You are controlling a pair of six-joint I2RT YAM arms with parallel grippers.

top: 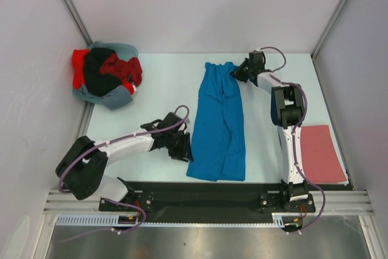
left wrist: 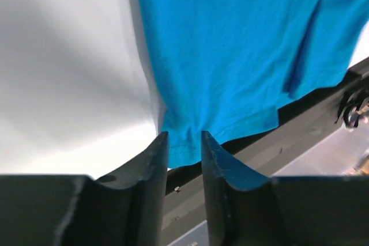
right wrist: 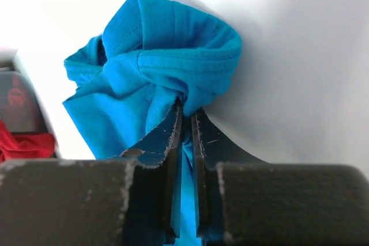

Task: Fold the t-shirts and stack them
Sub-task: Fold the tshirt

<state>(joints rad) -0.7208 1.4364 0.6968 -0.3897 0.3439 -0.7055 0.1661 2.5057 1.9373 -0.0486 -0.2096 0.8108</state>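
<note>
Cloth of blue t-shirt [top: 218, 119] looks limp and light; grasp at edges. Right gripper [right wrist: 185, 110] pinches its bunched far end; left gripper [left wrist: 184, 139] stands spread at hem.

Left wrist view's top edge crops the blue t-shirt [left wrist: 230, 44].

On my feed I saw a plain bright blue t-shirt [top: 218, 122] at mid-frame on the pale mint table [top: 163, 89], a plain dull pinkish-red t-shirt [top: 321, 153] at lower right, a red, black and grey-blue pile [top: 108, 76] at upper left, and white-and-black arms [top: 130, 144] with purple cables [top: 91, 147].
</note>
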